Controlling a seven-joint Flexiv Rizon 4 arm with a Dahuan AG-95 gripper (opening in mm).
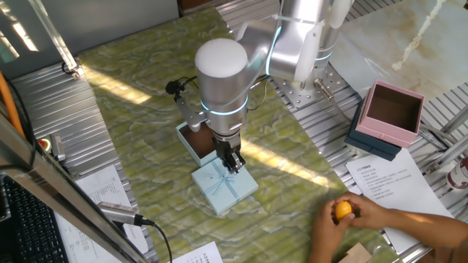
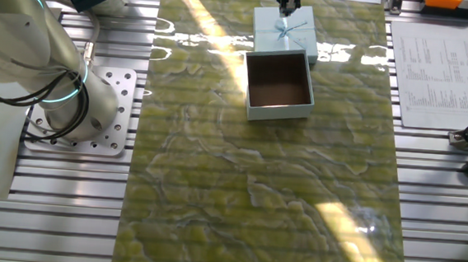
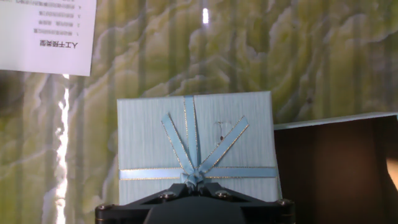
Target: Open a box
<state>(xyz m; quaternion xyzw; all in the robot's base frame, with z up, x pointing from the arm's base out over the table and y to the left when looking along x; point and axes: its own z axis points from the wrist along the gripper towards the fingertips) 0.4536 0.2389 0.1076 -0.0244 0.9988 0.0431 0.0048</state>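
The gripper (image 1: 232, 164) points down at the lid (image 1: 224, 186) of the box, its dark fingers hovering above the top right where the ribbon bow (image 3: 195, 177) sits. In the hand view only the black housing with its bolt heads shows at the bottom edge, and the fingertips are hidden, so whether the jaws are closed or parted cannot be told; in both fixed views the fingers look close together and narrow.

Straight under the fingers the lid lies flat on the table (image 1: 146, 131), a square of pale blue card with a fine ribbed texture. A thin satin ribbon in a matching blue, edged with gold thread, crosses it in straight bands and ends in a bow with two loose tails spread in a V.

Just beside the lid, on the arm's side of the fingers, stands the open box base (image 2: 279, 85): square, pale blue walls, matt brown inside. Lid and base sit edge to edge, touching or nearly so.

The table surface is a glossy, wavy green marble pattern, flanked by ribbed aluminium rails.

Farther from the fingers, printed white paper sheets (image 1: 387, 183) lie at the table edge. Beyond, a person's hand (image 1: 365, 219) holds a small round orange object (image 1: 343, 211). Well apart, a square pink box (image 1: 393, 113), open with a brown interior, rests on a dark blue base.
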